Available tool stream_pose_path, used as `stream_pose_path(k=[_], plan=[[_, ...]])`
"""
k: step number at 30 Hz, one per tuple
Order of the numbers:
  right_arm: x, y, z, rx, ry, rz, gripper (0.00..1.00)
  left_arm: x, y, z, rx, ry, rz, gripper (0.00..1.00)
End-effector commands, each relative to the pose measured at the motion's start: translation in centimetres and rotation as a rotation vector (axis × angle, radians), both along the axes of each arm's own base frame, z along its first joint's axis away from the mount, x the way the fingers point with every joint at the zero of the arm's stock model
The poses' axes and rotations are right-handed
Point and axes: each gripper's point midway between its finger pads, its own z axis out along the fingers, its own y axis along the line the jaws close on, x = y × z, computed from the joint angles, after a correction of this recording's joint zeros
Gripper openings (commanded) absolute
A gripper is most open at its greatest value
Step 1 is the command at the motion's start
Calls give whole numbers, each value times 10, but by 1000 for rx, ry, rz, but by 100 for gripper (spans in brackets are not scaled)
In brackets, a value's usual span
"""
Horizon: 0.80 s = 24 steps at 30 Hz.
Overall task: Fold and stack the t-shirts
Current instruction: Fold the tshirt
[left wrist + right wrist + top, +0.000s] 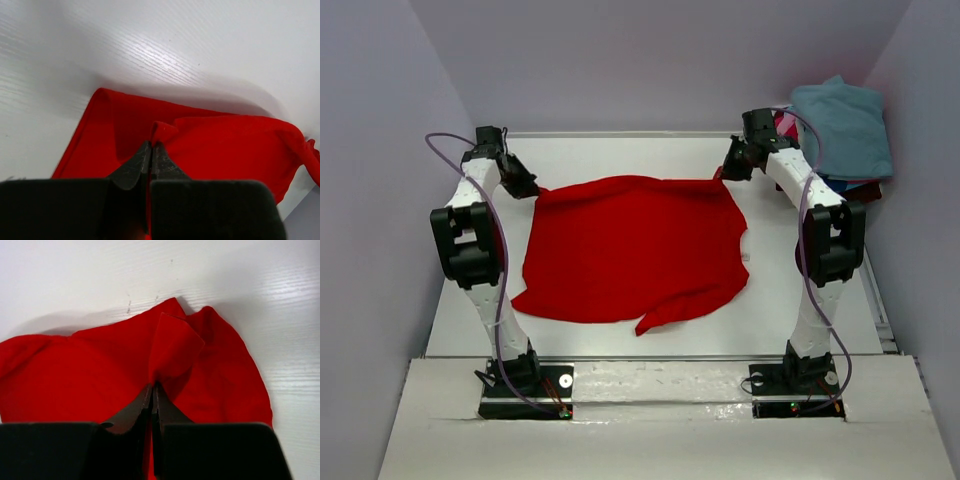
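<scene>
A bright red t-shirt (630, 250) lies spread over the middle of the white table (775, 300). My left gripper (532, 190) is shut on its far left corner, and the left wrist view shows the red t-shirt (225, 145) pinched between the dark fingertips (165, 162). My right gripper (722, 172) is shut on the far right corner. In the right wrist view a fold of the red t-shirt (175, 347) rises from the closed fingertips (132, 412). The far edge is stretched between the two grippers.
A pile of other t-shirts sits at the back right corner, a teal-blue one (842, 125) on top with pink and dark cloth (850, 188) showing beneath. Purple-grey walls enclose the table on three sides.
</scene>
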Motion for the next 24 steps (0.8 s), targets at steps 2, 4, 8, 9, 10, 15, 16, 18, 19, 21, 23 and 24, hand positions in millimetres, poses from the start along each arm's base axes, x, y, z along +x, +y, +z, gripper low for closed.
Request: stream_pose_path(k=[2,4,8,9,10,15,16,18,19,21,23,24], plan=[[-11,-11,16,-49,7,-75,7,-6,9,31,-11,-71,29,6],[-14,-18,14,-74,16,-102,7,-8,15,31,-8,-75,41,6],[-18,-27,10,-113,36,-135,7,-10,25,30,-2,-73,60,6],[-18,-28,9,-120,38,-142,7,-11,25,29,-1,-72,59,6],[-19,-29,8,-125,45,-145,7,-11,30,29,0,-73,69,6],[-24,-32,0,-139,76,-154,7,-14,39,28,2,-69,86,6],[-25,-32,-1,-138,76,-152,7,-15,39,27,3,-66,85,6],[-27,-32,-4,-142,90,-149,7,-17,39,25,6,-63,85,6],[-28,-32,-4,-142,94,-148,7,-18,39,23,7,-59,88,6],[-30,-32,-7,-143,104,-144,7,-19,39,21,7,-54,89,6],[-33,-33,-7,-145,108,-143,7,-20,39,19,10,-49,92,6],[-34,-33,-8,-147,112,-141,7,-21,39,18,7,-46,92,6]])
